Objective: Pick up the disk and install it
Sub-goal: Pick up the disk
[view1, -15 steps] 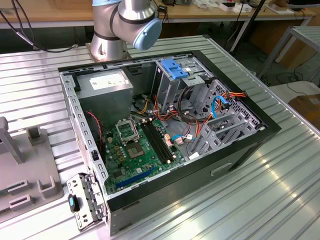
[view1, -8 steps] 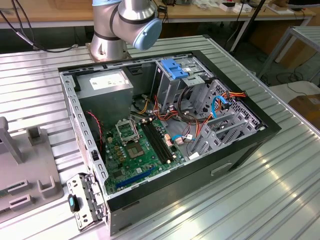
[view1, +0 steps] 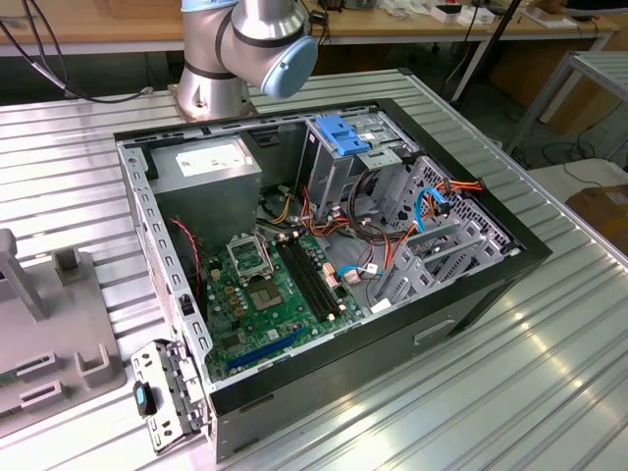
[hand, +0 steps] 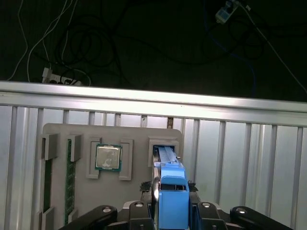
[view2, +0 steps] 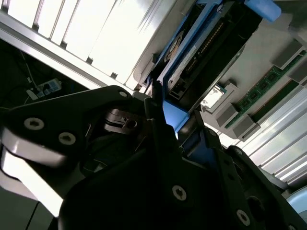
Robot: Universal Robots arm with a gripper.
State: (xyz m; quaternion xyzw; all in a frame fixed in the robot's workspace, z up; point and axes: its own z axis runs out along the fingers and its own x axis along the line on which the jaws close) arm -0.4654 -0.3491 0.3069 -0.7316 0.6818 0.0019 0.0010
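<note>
1. In the exterior view, the black steel computer case (view1: 392, 343) lies on its side, lid off, on the ribbed aluminium table (view1: 520, 392). Its bare metal drive cage (view1: 392, 211), with a small light-blue plastic latch (view1: 343, 132), faces upward. I judge it is laid this way so a drive can go in from above. The grey moulded parts holder (view1: 69, 334) sits just beside the case at the exterior view's left, near my silver arm base (view1: 245, 49).

2. In the first wrist view, my black two-fingered claw (hand: 172, 211) is closed on the flat rectangular hard disk in its long bright blue plastic carrier rail (hand: 168, 160), pressing the rail from both sides. The disk stands on edge. I judge the holder's narrow slot keeps it upright so the rail's end is offered to me. Its far end sits at that slot, and I cannot tell whether it has cleared it. A square silver processor chip (hand: 108, 157) and green memory sticks (hand: 68, 187) lie in their own recesses, apart from the disk.

3. In the second wrist view, the disk (view2: 211, 43) runs straight out from my claw (view2: 175, 122). Its dark edge and connector row point toward the holder, and the blue rail is clamped between my jaws.
</note>
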